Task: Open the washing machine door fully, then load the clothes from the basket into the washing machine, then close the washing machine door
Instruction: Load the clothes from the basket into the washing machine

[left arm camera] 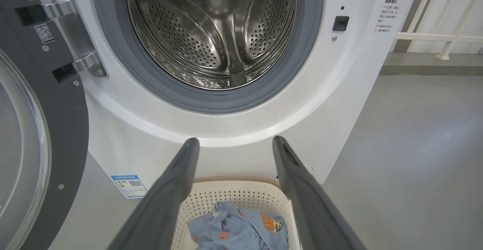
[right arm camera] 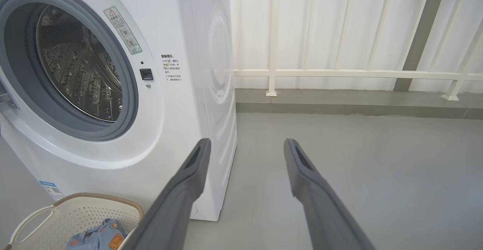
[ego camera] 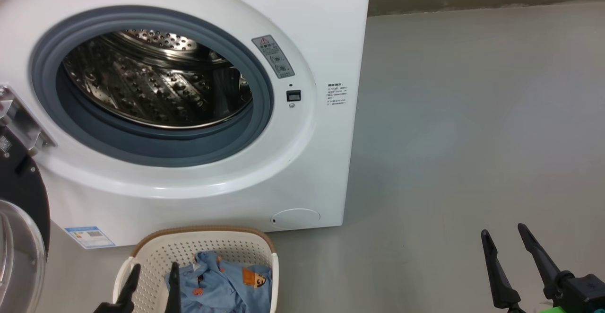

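Note:
The white washing machine [ego camera: 302, 161] stands with its black round door [ego camera: 21, 218] swung wide to the left, showing the bare steel drum [ego camera: 156, 79]. In front of it on the floor is the cream basket [ego camera: 160, 254] holding the light blue printed clothes [ego camera: 222, 282]. My left gripper [ego camera: 153, 270] hovers open over the basket's left part, beside the clothes, nothing between its fingers. In the left wrist view the left gripper [left arm camera: 236, 142] points at the machine's front above the basket [left arm camera: 234, 195] and clothes [left arm camera: 241, 227]. My right gripper [ego camera: 503, 235] is open over bare floor at the right, empty.
Grey floor [ego camera: 472, 138] stretches to the right of the machine. A white railing [right arm camera: 339, 72] and a low kerb [right arm camera: 358, 106] run behind it. The door's hinge bracket [left arm camera: 71, 34] sits at the drum opening's left edge.

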You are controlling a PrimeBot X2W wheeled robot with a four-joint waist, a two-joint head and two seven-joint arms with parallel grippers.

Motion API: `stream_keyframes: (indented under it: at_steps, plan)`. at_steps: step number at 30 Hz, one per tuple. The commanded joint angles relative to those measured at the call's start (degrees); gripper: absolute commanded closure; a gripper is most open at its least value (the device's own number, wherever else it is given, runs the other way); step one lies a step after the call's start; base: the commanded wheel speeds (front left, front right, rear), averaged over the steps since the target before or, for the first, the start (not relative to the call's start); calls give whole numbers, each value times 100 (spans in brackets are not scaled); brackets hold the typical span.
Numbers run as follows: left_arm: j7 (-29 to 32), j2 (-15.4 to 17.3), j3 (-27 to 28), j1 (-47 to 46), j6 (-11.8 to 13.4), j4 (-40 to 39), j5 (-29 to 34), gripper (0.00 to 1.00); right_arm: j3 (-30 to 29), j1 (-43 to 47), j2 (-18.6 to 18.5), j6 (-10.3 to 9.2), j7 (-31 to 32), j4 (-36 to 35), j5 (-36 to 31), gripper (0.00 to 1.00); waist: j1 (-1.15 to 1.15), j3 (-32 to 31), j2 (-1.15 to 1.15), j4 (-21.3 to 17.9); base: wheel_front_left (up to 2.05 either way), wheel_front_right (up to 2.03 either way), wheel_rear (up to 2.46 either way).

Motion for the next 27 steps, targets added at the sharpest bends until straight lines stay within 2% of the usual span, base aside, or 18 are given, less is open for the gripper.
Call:
stream_keyframes:
  at_steps: [1, 7, 13, 17, 23, 27]
  plan:
    - [14, 53, 172, -307, -65, 38, -72, 0, 153, -143, -88, 17, -69, -143, 12, 0, 0, 40, 0, 18, 0, 0, 0]
    - [98, -93, 63, -818, -382, 1182, -332, 0, 168, -219, -136, 17, -69, -160, 48, 0, 0, 224, 0, 59, 0, 0, 0]
    - [186, -343, -38, -1569, -850, 2810, -735, 0, 197, -352, -216, 17, -69, -214, 68, 0, 0, 525, 0, 46, 0, 0, 0]
    - [173, -464, -140, -2147, -1068, 3781, -939, 0, 168, -455, -290, 17, -69, -268, 83, 0, 0, 773, 0, 50, 0, 0, 0]
    - [212, -568, -348, -2896, -1251, 4901, -1307, 0, 210, -643, -388, 17, -69, -365, 114, 0, 0, 1220, 0, 39, 0, 0, 0]
    - [310, -585, -556, -3299, -1298, 5348, -1610, 0, 269, -806, -431, 17, -69, -425, 144, 0, 0, 1603, 0, 13, 0, 0, 0]
